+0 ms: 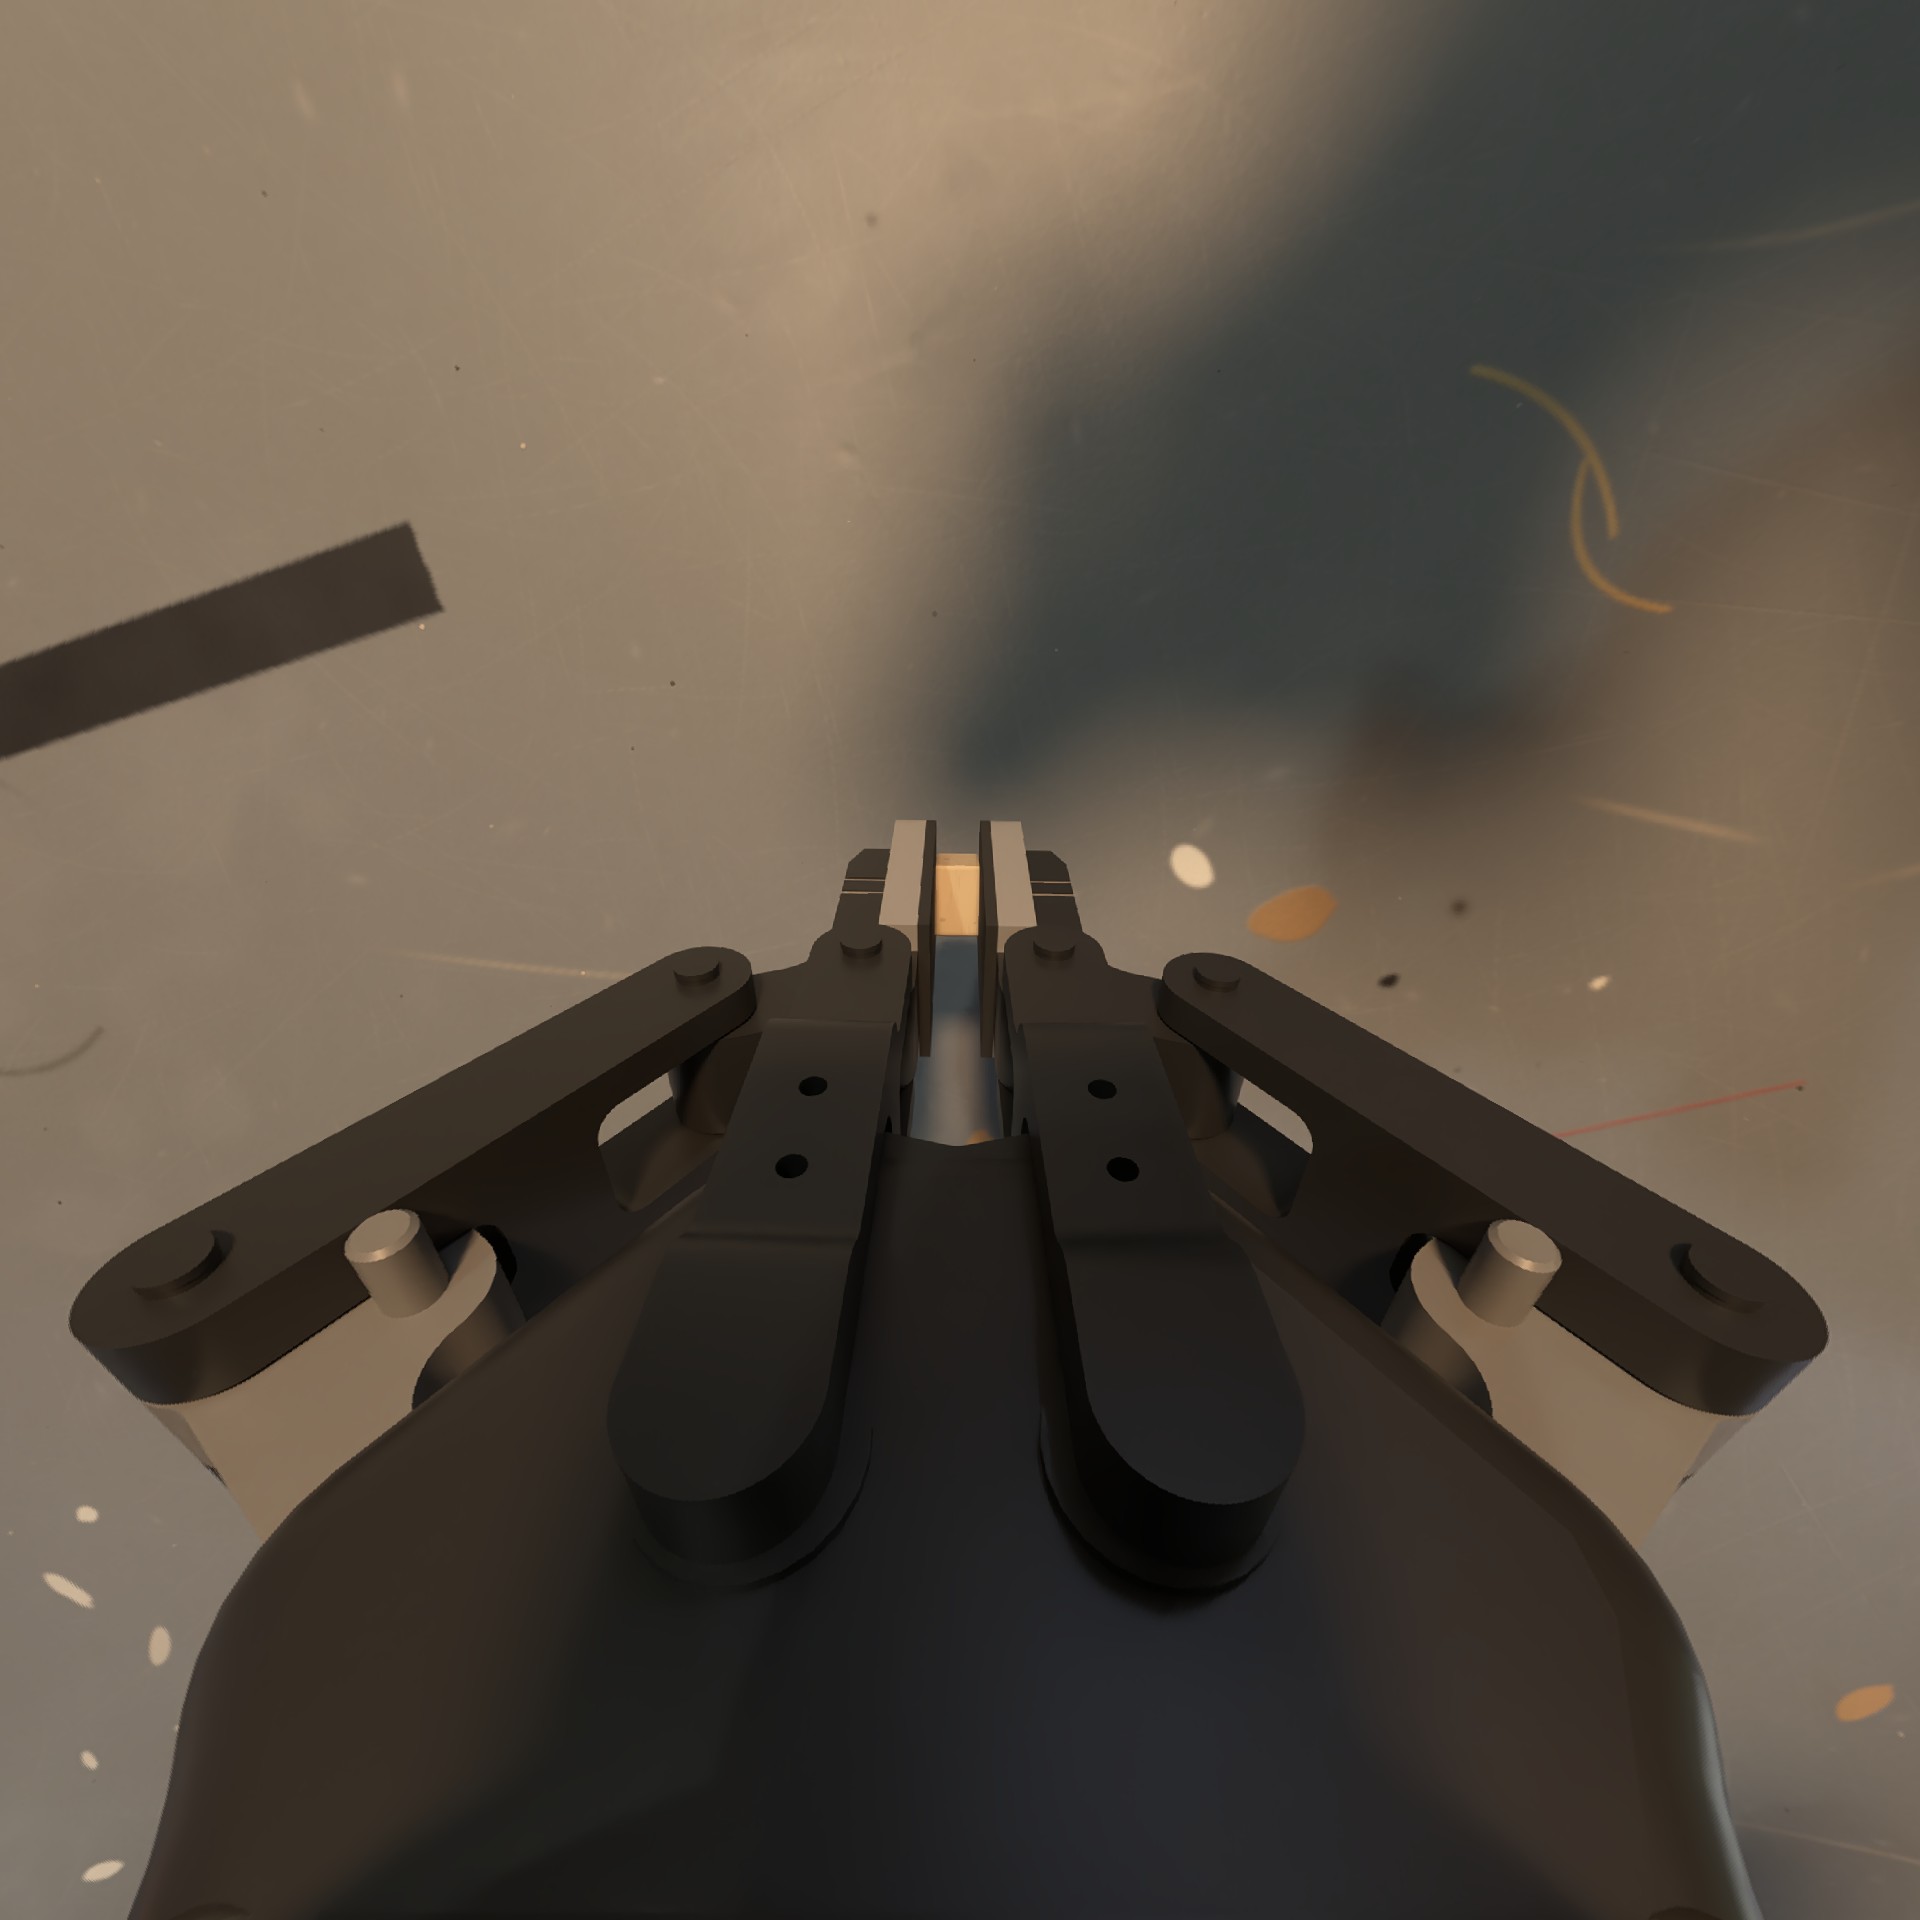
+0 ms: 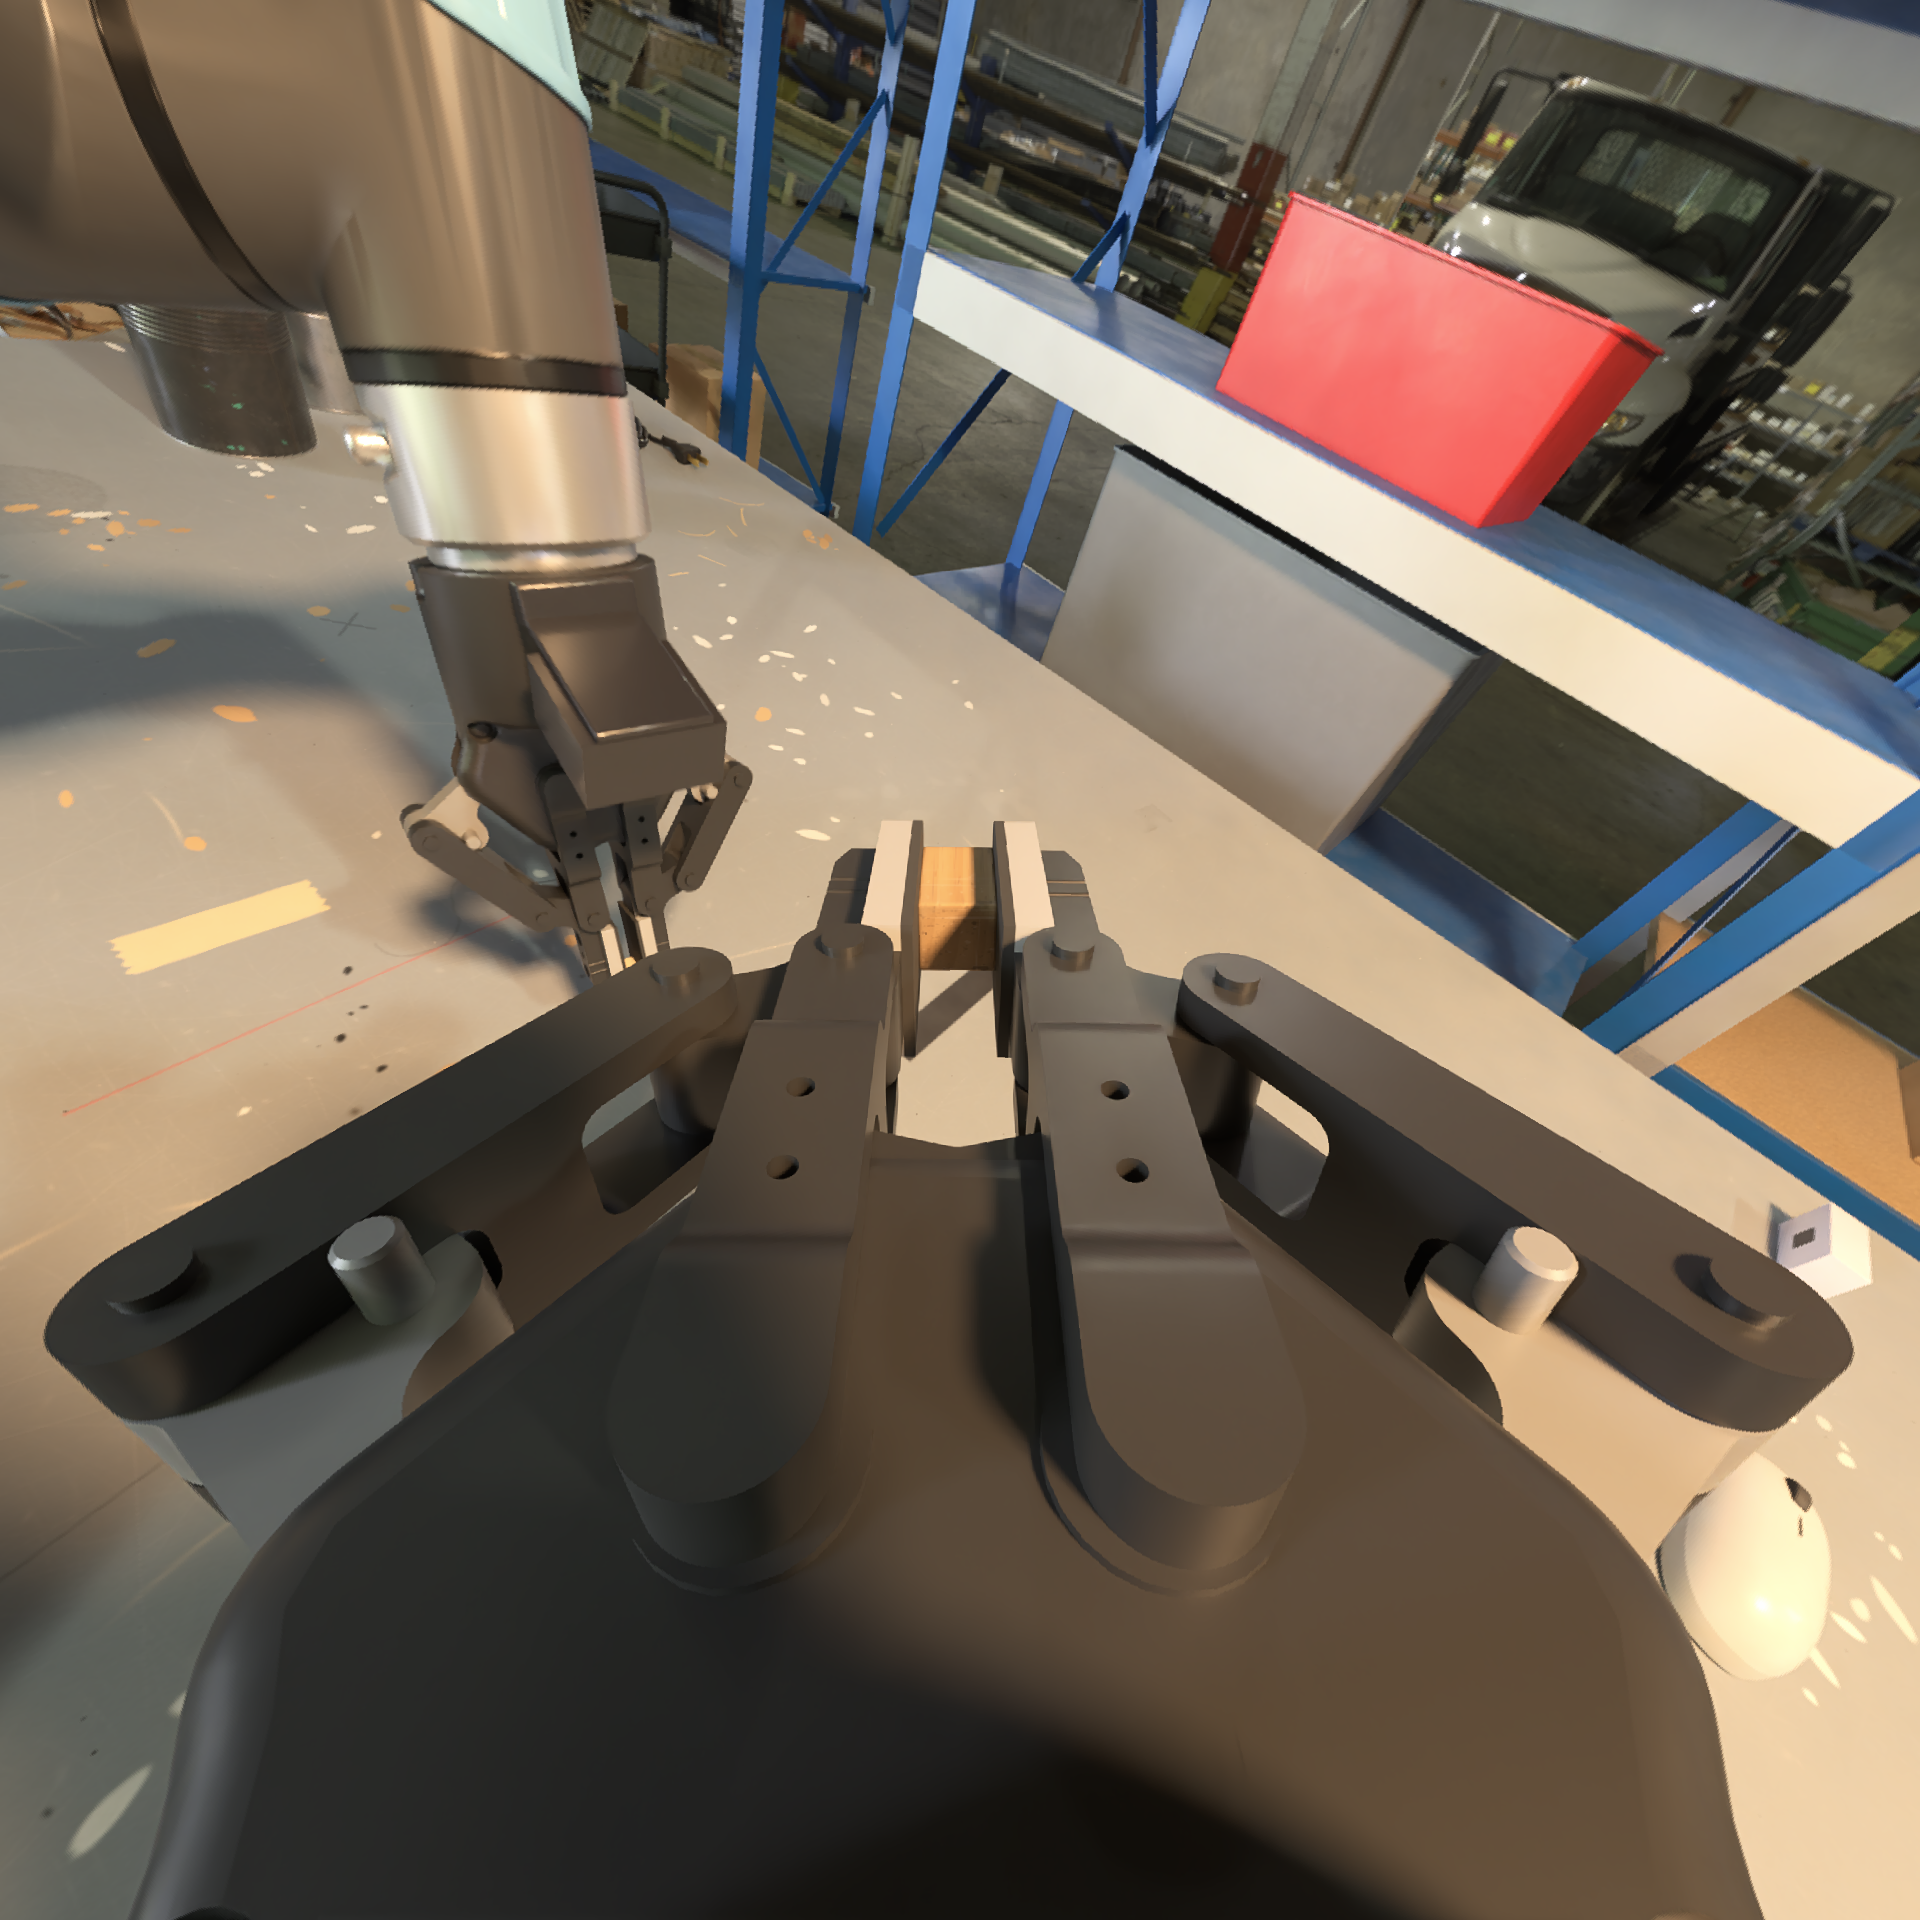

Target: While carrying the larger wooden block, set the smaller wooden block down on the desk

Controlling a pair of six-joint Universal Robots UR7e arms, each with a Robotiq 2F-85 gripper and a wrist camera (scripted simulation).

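Observation:
In the left wrist view my left gripper (image 1: 957, 871) is shut on the smaller wooden block (image 1: 957, 891), a pale narrow piece held between the pads close above the grey desk (image 1: 623, 312). In the right wrist view my right gripper (image 2: 957, 878) is shut on the larger wooden block (image 2: 956, 904), a tan cube held above the desk (image 2: 883, 686). The left gripper also shows in the right wrist view (image 2: 623, 940), pointing down at the desk to the left of my right gripper, its fingertips near the surface; the small block is hard to make out there.
A dark tape strip (image 1: 218, 634) lies left on the desk; a different strip, of pale tape (image 2: 218, 925), shows in the right wrist view. A white mouse-like object (image 2: 1756, 1579) and small white cube (image 2: 1823, 1247) sit at right. Blue shelving with a red bin (image 2: 1423, 364) stands beyond the desk edge.

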